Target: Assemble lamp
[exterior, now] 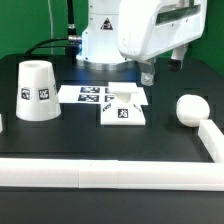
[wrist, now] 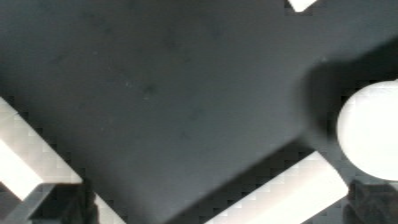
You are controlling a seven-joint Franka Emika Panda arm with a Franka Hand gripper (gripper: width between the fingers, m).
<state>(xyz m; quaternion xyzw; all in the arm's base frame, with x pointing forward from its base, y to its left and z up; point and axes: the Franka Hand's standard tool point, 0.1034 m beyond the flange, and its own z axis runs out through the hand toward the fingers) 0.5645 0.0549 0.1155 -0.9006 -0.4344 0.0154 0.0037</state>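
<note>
In the exterior view the gripper (exterior: 147,74) hangs at the base's (exterior: 125,113) one o'clock; its jaws are open. The bulb (exterior: 190,108) lies at three o'clock, the shade (exterior: 37,90) at nine.

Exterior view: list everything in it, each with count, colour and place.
shade: one, white with tags, standing at the exterior view's left.
base: one, white, tagged, centre, in front of the marker board.
bulb: one, white, at the exterior view's right.
marker board: one, white with black tags, flat on the table.
table: one, black.
rails: at least two, white, along the front and right edges.
arm: one, white, behind centre; jaws apart, empty.
</note>
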